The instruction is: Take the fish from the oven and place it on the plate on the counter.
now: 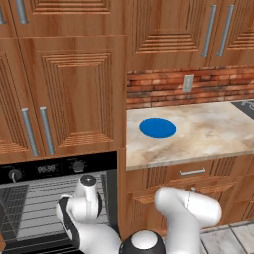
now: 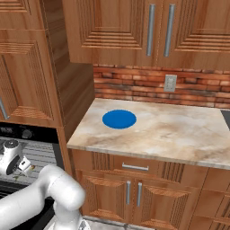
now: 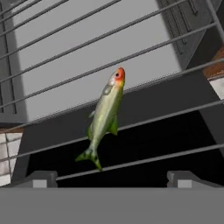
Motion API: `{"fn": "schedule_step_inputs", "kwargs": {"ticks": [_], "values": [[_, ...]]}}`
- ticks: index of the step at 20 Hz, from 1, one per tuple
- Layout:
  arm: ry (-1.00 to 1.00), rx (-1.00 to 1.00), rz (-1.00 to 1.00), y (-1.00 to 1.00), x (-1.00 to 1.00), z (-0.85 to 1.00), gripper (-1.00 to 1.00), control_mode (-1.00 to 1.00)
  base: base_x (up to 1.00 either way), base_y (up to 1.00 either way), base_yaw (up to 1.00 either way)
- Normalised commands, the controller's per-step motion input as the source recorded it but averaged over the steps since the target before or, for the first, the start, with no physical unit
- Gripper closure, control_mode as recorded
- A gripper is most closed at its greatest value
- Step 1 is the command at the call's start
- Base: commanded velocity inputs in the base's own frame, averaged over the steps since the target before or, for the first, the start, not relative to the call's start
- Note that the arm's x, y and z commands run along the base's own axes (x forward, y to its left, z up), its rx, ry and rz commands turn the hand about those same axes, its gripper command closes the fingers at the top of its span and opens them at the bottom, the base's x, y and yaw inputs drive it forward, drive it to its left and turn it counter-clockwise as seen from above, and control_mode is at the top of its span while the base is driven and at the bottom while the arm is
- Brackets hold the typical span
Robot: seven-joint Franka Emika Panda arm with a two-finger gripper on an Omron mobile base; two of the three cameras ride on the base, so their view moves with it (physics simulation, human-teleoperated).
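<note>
The gripper [image 3: 112,178] hangs spread wide over the fish [image 3: 105,117] — lying on the oven [image 1: 54,168] rack — blue plate [image 1: 157,128] bare on the tabletop [image 1: 208,134].

The oven [image 1: 54,198] was cut off by the left base view's edges; its display digits [image 1: 46,168] were unreadable.

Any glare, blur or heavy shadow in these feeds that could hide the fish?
Hand view: fish sharp and evenly lit on the wire rack, no glare, dark below. Left base view: flat light, plate crisp. Right base view: oven edge dim, nothing blurred.
</note>
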Motion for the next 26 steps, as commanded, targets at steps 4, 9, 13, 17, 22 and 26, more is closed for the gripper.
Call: {"fn": "schedule_step_inputs", "kwargs": {"ticks": [4,9,13,17,22,26], "values": [[0.13,-0.03,0.00,0.00,0.11,-0.37,-1.00,-1.00,0.00,0.00,0.00],[0.01,0.00,0.00,0.00,0.02,-0.31,-1.00,-1.00,0.00,0.00,0.00],[0.00,0.00,0.00,0.00,0.04,-0.50,-1.00,-1.00,0.00,0.00,0.00],[0.00,-0.02,0.00,0.01,0.08,-0.46,-1.00,-1.00,0.00,0.00,0.00],[-0.03,-0.03,0.00,0.10,0.03,-0.35,-1.00,-1.00,0.00,0.00,0.00],[-0.02,-0.03,0.00,0.17,0.09,-0.17,-1.00,-1.00,0.00,0.00,0.00]]}}
